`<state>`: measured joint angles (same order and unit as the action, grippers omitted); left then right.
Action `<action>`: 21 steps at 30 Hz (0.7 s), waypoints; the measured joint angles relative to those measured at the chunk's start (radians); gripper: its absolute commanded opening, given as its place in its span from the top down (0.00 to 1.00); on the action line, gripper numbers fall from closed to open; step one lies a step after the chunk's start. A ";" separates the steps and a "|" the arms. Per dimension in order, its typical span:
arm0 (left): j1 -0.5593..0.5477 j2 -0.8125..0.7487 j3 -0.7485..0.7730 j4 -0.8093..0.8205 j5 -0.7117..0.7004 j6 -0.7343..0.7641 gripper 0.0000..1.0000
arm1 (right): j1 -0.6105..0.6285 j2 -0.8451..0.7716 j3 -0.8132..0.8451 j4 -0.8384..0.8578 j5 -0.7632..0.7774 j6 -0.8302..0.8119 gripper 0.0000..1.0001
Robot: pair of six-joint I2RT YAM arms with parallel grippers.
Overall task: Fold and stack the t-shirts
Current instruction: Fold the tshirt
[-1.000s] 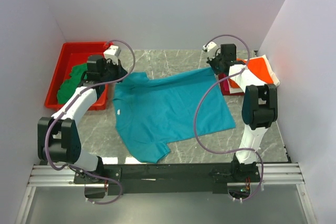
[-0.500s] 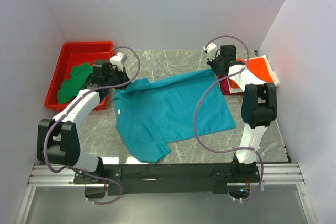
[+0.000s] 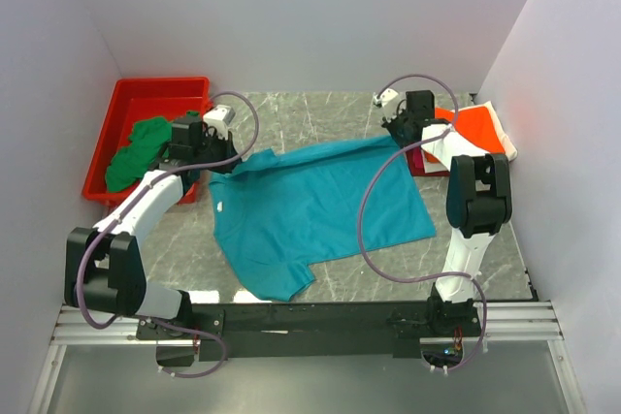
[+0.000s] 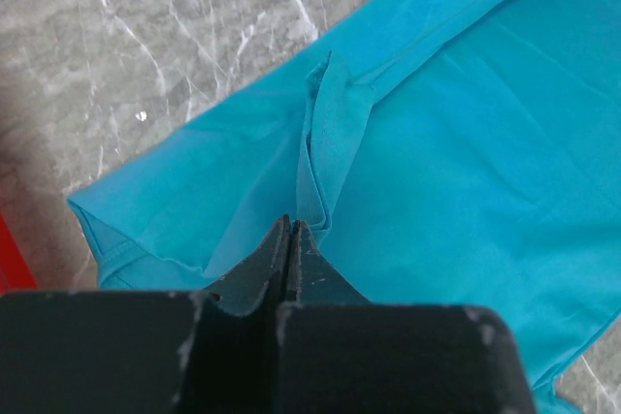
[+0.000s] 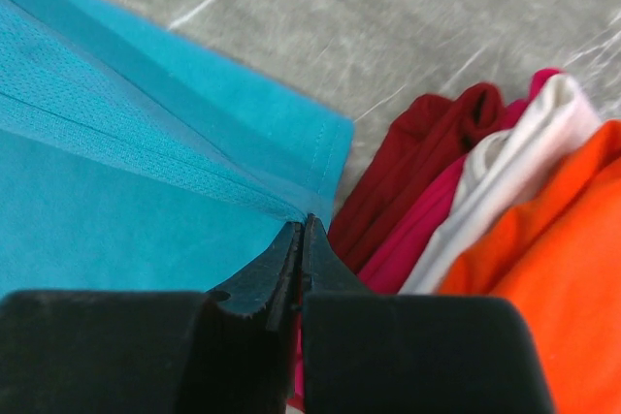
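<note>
T-shirt (image 3: 320, 201), teal, pinched by left gripper (image 4: 288, 227), right gripper (image 5: 302, 224)

Top view high, looking down from behind, wrist views close, all sharing the teal t-shirt (image 3: 320, 206)

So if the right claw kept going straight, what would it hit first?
The teal shirt pinched by the right gripper; behind it, probably the table. The folded stack lies just beside that line.

The left arm (image 3: 147, 197) and right arm (image 3: 473, 196) pair white link shells with black joint housings. A mauve cable (image 3: 361, 225) loops along each. The fingers (image 4: 254, 270) are matte black, tapered, with white-speckled, chipped edges.
</note>
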<state>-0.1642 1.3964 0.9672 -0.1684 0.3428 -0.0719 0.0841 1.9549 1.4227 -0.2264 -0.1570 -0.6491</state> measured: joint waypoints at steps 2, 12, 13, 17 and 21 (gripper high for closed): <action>-0.002 -0.004 -0.006 -0.006 0.000 0.000 1.00 | 0.000 0.000 -0.015 -0.002 0.003 -0.005 1.00; -0.046 -0.027 -0.043 -0.125 0.125 0.008 0.52 | -0.014 -0.076 -0.145 -0.017 0.009 -0.051 0.47; -0.064 -0.027 -0.045 -0.146 0.149 0.006 0.45 | -0.018 -0.101 -0.156 -0.023 0.004 -0.051 0.47; -0.109 -0.045 -0.054 -0.193 0.175 0.002 0.32 | -0.028 -0.218 -0.174 -0.051 -0.047 -0.048 0.46; -0.110 -0.058 -0.026 -0.200 0.120 -0.004 0.31 | -0.028 -0.305 -0.174 -0.073 -0.134 -0.035 0.44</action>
<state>-0.2741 1.3384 0.9409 -0.3687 0.4629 -0.0761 0.0559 1.6497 1.2491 -0.2993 -0.2913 -0.6838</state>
